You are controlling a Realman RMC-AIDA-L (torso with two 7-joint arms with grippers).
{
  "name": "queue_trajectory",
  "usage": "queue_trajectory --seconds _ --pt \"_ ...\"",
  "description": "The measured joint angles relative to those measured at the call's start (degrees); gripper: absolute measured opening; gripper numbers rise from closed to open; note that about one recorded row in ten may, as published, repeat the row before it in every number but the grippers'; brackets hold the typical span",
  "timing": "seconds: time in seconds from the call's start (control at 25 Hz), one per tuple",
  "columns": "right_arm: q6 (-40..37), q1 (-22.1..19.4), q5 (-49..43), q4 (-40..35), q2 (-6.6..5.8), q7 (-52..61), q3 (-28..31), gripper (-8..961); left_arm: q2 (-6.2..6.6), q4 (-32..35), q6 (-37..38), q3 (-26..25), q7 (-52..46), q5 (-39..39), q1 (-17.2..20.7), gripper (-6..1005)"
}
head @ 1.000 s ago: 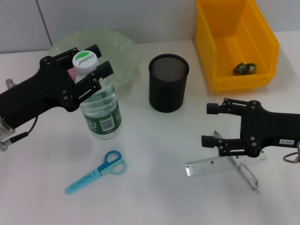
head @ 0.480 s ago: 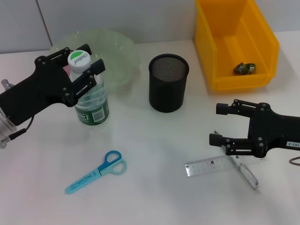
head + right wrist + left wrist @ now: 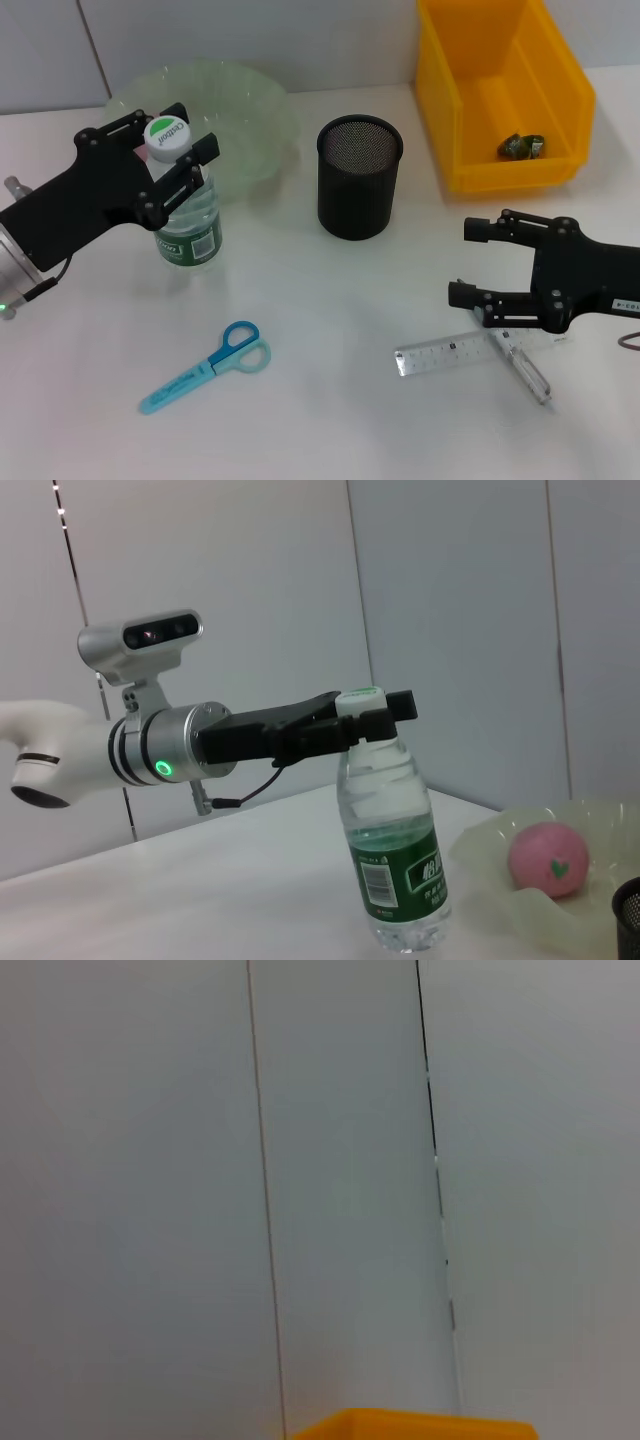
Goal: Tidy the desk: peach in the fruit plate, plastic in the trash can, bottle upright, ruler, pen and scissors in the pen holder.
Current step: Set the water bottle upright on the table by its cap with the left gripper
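Since a second ago our left gripper point(image 3: 178, 157) has shifted the bottle point(image 3: 187, 225) toward the plate point(image 3: 250, 110), jaws clamping its neck, apparently upright just above the table point(image 3: 330, 330); right gripper point(image 3: 478, 262) hovers wide over the ruler point(image 3: 450, 353).

A green label and white cap are seen on the clear bottle point(image 3: 187, 215); the bin point(image 3: 505, 95) is yellow.
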Motion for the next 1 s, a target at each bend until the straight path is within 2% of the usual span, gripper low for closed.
queue_trajectory --seconds 0.52,1.0 --pt "0.04 0.00 0.02 0.06 0.01 -0.05 0.02 835 -0.46 -0.62 -5.06 0.00 2.79 -0.11 0.24 435" --pt "0.02 0.07 0.06 0.09 0.09 -0.65 0.02 835 -0.53 -1.72 -5.85 0.00 2.91 -0.41 -0.27 434"
